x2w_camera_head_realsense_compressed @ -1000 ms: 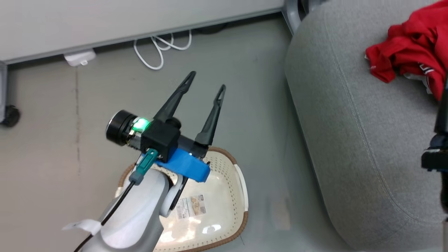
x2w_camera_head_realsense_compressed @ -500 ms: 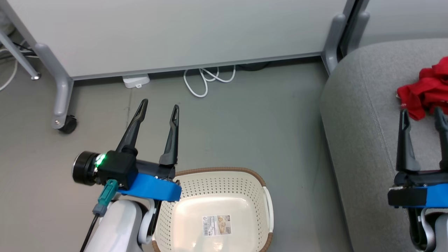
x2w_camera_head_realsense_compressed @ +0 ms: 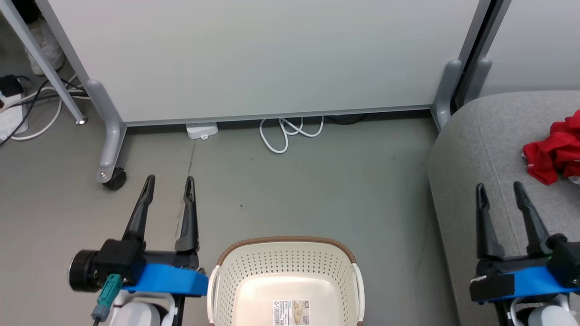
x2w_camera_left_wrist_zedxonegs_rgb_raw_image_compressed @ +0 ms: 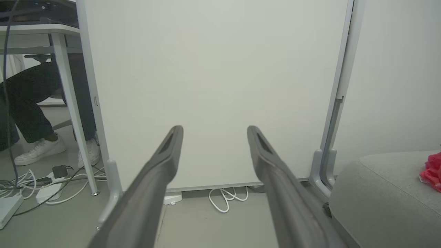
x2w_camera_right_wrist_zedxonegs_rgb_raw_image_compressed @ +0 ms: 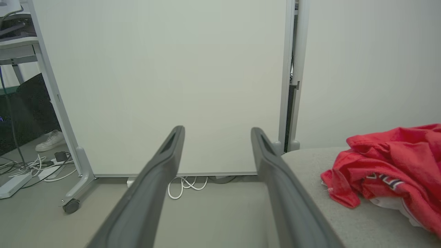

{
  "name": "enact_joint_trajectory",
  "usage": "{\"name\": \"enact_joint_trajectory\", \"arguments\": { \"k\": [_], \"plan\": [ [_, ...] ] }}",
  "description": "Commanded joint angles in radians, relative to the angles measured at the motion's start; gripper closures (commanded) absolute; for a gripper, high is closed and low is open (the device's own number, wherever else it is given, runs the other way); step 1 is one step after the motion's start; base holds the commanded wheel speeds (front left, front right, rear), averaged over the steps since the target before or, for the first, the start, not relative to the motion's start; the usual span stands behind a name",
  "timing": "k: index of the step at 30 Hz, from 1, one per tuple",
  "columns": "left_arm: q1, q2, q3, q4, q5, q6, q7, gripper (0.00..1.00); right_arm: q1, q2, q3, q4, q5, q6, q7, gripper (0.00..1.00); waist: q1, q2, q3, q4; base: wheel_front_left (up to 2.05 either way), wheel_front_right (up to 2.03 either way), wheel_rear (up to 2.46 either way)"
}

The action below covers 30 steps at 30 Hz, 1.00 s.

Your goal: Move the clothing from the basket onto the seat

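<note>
Lying bunched on the seat (x2w_camera_head_realsense_compressed: pixel 476 158), the clothing (x2w_camera_right_wrist_zedxonegs_rgb_raw_image_compressed: pixel 389 162) is showing white lettering in the right wrist view. Left gripper (x2w_camera_head_realsense_compressed: pixel 169 179) and right gripper (x2w_camera_head_realsense_compressed: pixel 498 186) are hovering spread, empty, flanking the basket (x2w_camera_head_realsense_compressed: pixel 285 240).

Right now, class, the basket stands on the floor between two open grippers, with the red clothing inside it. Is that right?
Not quite. The basket is empty; the head view shows the red clothing lying on the grey seat. The basket does stand on the floor between the open left gripper and right gripper.
</note>
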State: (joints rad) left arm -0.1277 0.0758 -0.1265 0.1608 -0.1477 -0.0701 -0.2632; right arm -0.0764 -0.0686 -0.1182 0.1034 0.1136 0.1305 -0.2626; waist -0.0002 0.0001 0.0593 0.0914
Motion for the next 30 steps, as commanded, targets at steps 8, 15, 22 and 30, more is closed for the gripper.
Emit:
{"name": "enact_joint_trajectory", "arguments": {
  "k": [8, 15, 22, 30],
  "plan": [
    [0.074, -0.015, 0.051, 0.017, 0.017, -0.028, -0.002, 0.00, 0.047, 0.011, 0.021, 0.044, 0.011, 0.001, -0.003, 0.00, 0.0002, -0.0001, -0.034, 0.000, 0.00, 0.00, 0.00],
    [0.086, -0.023, 0.070, 0.032, 0.022, -0.043, -0.002, 0.00, 0.072, 0.017, 0.038, 0.072, 0.016, 0.001, -0.003, 0.00, 0.0002, -0.0001, -0.047, 0.004, 0.00, 0.00, 0.00],
    [0.087, -0.025, 0.074, 0.047, 0.025, -0.052, -0.002, 0.00, 0.077, 0.019, 0.048, 0.094, 0.027, 0.001, -0.003, 0.00, 0.0002, -0.0001, -0.057, -0.001, 0.00, 0.00, 0.00],
    [0.088, -0.026, 0.073, 0.053, 0.014, -0.055, -0.002, 0.00, 0.074, 0.019, 0.059, 0.104, 0.045, 0.001, -0.003, 0.00, 0.0002, -0.0001, -0.063, -0.006, 0.00, 0.00, 0.00]
  ]
}}
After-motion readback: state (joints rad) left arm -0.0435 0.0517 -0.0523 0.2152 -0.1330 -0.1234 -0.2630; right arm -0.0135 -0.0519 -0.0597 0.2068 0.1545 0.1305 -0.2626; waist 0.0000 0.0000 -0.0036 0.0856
